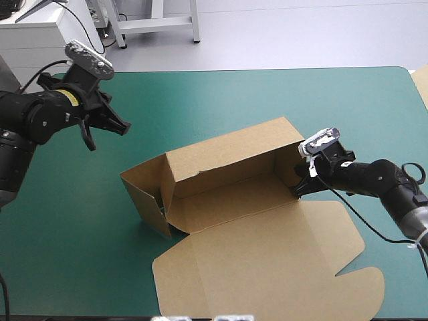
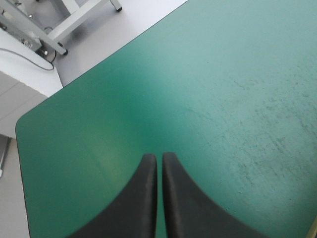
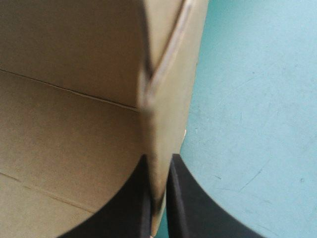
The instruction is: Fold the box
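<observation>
Teal-green table (image 1: 221, 100) cover carries the brown box (image 1: 227, 184) near its middle: an open tray with its lid (image 1: 267, 261) lying flat toward the near edge. The tray's long axis runs across the table, left end nearer, right end farther. The right claw (image 1: 299, 189) is pinched on the right end wall (image 3: 171, 99), one black finger inside and one outside. The left claw (image 1: 107, 122) hangs beyond the left end, well apart, fingers together on nothing. Any work at that left end would, I judge, first need the left arm to cross to it.
</observation>
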`<state>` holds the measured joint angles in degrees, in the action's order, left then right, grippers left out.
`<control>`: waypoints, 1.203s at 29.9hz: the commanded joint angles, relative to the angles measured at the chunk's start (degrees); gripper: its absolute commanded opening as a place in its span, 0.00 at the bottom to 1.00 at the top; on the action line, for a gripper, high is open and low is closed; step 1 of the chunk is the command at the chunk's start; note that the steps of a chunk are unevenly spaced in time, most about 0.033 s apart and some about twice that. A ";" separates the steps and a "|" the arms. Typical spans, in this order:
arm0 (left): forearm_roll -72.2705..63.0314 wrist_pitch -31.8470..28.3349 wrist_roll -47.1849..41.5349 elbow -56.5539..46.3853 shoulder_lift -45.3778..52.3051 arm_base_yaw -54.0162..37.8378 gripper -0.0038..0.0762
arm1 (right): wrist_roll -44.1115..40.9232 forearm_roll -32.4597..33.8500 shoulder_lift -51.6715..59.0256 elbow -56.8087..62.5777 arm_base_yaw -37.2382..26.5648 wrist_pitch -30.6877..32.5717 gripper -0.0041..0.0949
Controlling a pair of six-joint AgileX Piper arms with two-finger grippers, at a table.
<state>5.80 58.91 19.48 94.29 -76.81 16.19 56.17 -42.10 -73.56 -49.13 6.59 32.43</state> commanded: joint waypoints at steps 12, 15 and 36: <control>-9.89 -2.87 -1.96 -3.05 3.66 -9.24 0.07 | -26.83 15.91 1.45 -15.88 0.17 11.89 0.02; -10.04 -4.93 -1.96 -3.05 3.66 -9.24 0.07 | -34.50 26.55 -0.28 -21.54 0.17 19.07 0.02; -12.26 -7.67 -1.87 -3.05 3.66 -9.24 0.07 | -38.71 28.14 -28.17 -44.94 0.17 27.11 0.02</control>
<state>-4.08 54.97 18.06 89.78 -74.95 7.01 16.82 -13.30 -100.87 -91.10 6.69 59.42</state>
